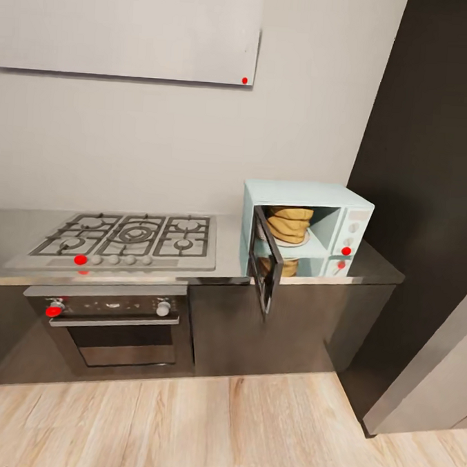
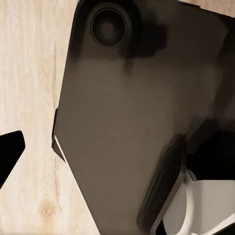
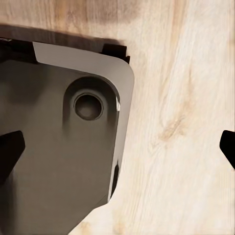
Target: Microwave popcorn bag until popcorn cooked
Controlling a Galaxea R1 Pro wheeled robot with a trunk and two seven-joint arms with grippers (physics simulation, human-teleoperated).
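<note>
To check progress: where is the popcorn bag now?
In the head view, the popcorn bag sits inside the open microwave, on the countertop right of the gas hob.

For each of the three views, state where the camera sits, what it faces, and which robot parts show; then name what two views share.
Head view: high, facing the microwave, its door open, the popcorn bag inside.
Left wrist view: faces down at the robot's dark base.
Right wrist view: faces down at the base, both dark fingertips apart.
Shared: all show the wood floor.
</note>
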